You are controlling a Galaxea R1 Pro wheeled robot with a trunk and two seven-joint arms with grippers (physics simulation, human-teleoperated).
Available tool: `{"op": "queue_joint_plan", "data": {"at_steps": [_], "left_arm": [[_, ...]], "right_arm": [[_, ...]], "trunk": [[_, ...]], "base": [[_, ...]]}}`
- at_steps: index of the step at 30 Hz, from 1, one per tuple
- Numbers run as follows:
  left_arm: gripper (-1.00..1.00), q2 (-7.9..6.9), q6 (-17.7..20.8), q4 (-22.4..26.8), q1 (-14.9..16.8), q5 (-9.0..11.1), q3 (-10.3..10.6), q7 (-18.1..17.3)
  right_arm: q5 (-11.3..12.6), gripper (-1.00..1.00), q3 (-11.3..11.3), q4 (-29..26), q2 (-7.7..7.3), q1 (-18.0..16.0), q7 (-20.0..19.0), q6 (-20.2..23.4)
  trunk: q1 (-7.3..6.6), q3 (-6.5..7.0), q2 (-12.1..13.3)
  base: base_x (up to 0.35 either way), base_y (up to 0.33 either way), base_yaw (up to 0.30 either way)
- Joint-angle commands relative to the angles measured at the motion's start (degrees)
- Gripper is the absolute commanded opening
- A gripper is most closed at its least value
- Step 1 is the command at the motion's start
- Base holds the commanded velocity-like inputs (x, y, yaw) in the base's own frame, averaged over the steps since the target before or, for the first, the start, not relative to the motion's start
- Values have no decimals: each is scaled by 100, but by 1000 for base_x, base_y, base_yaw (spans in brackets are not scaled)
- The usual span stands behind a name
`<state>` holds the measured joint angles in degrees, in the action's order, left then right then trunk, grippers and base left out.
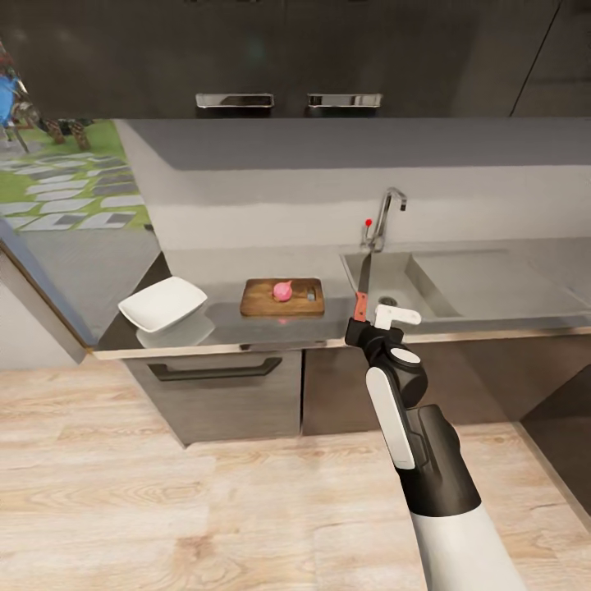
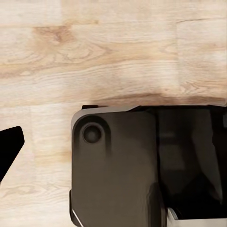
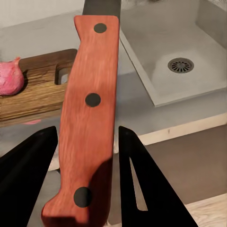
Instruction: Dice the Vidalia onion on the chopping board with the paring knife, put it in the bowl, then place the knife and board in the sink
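Onion (image 1: 282,290) sits on the chopping board (image 1: 261,303), left of the sink (image 1: 394,283); right tool (image 1: 369,322) grips the paring knife (image 1: 361,294), blade seemingly pointing away, nearest arm.

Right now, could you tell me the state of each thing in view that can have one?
Vidalia onion: whole, resting on the chopping board.
Chopping board: flat on the countertop, beside the sink.
Paring knife: held, blade pointing away over the counter edge.
Right gripper: shut on the knife handle.
Bowl: empty, upright.
Sink: basin empty.
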<state>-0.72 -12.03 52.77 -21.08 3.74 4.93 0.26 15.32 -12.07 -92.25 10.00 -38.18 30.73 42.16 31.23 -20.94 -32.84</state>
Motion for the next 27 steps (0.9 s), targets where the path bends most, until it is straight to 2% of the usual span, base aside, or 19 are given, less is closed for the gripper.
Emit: {"op": "queue_joint_plan", "data": {"at_steps": [1,13,20,27], "left_arm": [[100,-4,-10,9,-1,40,17,4],[100,-1,-10,0,-1,40,17,6],[100,-3,-10,-9,-1,40,17,8],[100,-6,-2,-18,7,40,17,9]], "right_arm": [[62,-100,-6,-5,0,-5,56,11],[68,-100,-6,-4,0,-5,56,11],[61,-100,-6,-4,0,-5,56,11],[58,-100,-6,-4,0,-6,64,15]], "trunk": [[3,2,-7],[3,106,-7],[3,167,-7],[3,227,-7]], "base": [[0,68,0],[14,216,12],[86,16,71],[158,-138,83]]}}
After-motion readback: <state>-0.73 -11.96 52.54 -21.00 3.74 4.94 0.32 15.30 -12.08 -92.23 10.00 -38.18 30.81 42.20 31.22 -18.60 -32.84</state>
